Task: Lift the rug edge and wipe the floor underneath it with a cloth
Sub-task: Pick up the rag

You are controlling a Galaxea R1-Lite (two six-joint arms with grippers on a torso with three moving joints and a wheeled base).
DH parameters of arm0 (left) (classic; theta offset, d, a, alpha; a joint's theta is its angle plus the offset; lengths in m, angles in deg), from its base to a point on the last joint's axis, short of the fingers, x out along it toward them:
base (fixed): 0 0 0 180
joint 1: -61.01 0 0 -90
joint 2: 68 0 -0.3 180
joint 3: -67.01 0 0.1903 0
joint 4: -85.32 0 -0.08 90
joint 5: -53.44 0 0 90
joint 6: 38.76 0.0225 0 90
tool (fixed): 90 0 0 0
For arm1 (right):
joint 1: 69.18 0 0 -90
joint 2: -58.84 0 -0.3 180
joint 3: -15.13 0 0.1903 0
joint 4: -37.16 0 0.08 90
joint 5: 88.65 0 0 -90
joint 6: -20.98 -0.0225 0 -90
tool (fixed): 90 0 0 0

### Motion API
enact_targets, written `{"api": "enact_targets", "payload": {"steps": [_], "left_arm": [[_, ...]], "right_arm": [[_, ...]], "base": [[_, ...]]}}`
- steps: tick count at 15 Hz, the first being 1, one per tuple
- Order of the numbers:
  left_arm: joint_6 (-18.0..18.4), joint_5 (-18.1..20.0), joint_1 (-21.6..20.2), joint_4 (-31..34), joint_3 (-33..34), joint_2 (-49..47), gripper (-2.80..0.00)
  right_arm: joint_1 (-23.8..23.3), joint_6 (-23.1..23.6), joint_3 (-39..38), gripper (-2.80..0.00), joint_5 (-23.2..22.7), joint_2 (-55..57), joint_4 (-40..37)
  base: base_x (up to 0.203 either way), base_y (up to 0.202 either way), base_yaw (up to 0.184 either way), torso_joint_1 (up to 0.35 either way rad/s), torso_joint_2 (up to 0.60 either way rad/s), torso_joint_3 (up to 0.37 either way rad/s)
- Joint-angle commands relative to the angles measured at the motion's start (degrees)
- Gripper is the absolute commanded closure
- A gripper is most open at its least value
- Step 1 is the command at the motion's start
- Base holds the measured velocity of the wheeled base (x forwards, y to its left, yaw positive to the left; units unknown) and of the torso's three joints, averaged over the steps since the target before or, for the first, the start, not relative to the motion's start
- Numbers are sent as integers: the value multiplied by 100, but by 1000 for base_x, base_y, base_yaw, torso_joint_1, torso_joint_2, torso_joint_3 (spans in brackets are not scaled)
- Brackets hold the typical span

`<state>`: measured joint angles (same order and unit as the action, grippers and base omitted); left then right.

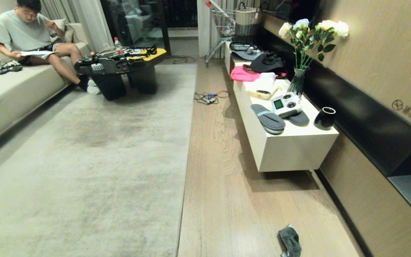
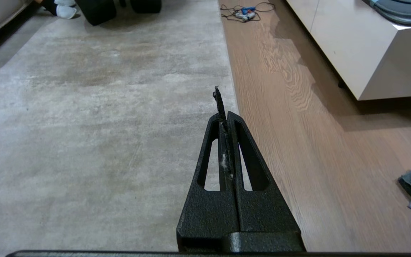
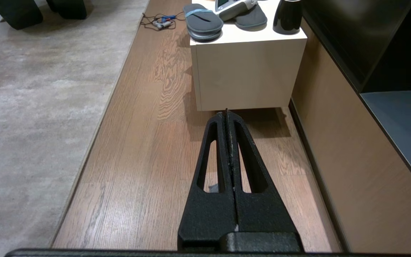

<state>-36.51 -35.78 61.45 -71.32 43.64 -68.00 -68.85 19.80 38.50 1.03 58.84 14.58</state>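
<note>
Nothing grasped yet. Left gripper (image 2: 226,116) fingers pressed together, empty, hanging above rug edge (image 1: 187,142), where you need the lift. Right gripper (image 3: 228,116) likewise closed, empty, over floor (image 1: 227,185). Cloth (image 1: 289,242) lies crumpled on floor, well apart from rug edge, on right gripper's side: fetch first.

Left end effector (image 2: 226,115) and right end effector (image 3: 227,115) closed, empty.

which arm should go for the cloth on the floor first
Probably the right. The cloth lies on the bare floor, on the robot's right, off the rug edge. The left gripper hangs over the rug border, jaws shut and empty.
</note>
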Motion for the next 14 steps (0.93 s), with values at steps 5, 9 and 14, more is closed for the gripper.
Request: {"api": "enact_targets", "payload": {"steps": [5,9,14], "left_arm": [[3,2,0,0,0,0,0],[3,2,0,0,0,0,0],[3,2,0,0,0,0,0]], "right_arm": [[5,4,0,0,-3,9,0],[2,4,0,0,-3,9,0],[2,4,0,0,-3,9,0]], "base": [[0,0,0,16,69,76],[0,0,0,0,0,0],[0,0,0,0,0,0]]}}
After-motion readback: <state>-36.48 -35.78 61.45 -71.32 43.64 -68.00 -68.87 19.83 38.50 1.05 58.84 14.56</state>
